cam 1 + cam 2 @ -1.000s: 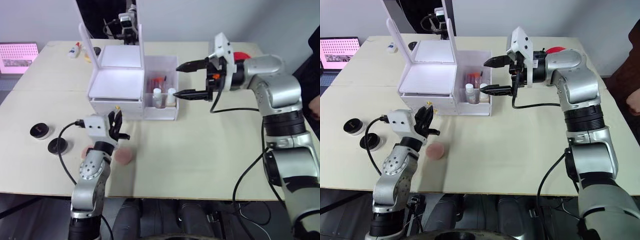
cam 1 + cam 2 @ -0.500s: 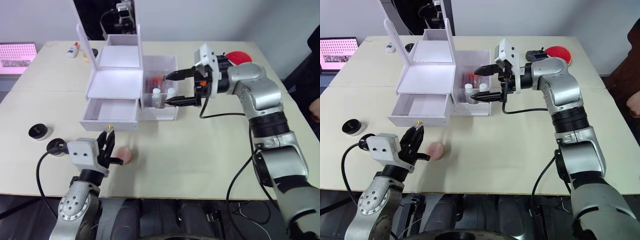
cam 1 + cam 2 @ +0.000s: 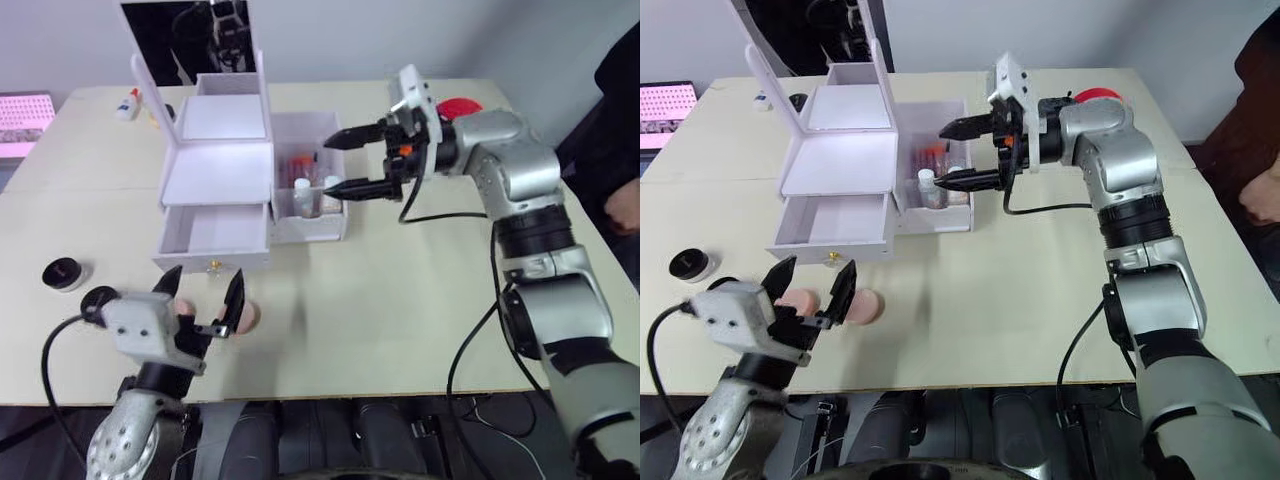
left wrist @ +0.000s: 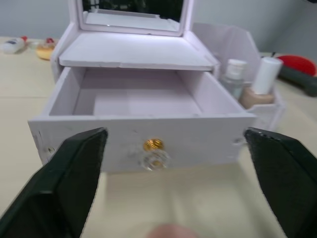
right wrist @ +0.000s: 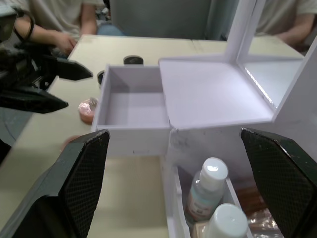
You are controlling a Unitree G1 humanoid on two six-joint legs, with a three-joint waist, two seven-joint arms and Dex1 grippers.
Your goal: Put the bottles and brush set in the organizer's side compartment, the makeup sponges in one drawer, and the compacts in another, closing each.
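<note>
Beige table (image 3: 400,290) w/ white organizer (image 3: 215,175) near the back-left, mirror lid up, drawer (image 3: 212,235) pulled out & empty. Side compartment (image 3: 312,190) holds two bottles (image 3: 312,195) plus red-capped items. L gripper (image 3: 200,300) spread wide, low in front of the drawer, above two pink sponges (image 3: 245,317) on the table. R gripper (image 3: 350,160) also wide, hovering just beside the compartment. Two black compacts (image 3: 60,272) sit far left; glue bottle (image 3: 127,101) at back, red disc (image 3: 462,106) behind R arm.

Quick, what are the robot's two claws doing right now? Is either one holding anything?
Left gripper: jaws open, holding nothing, above the makeup sponges.
Right gripper: jaws open, holding nothing, beside the organizer's side compartment.
</note>
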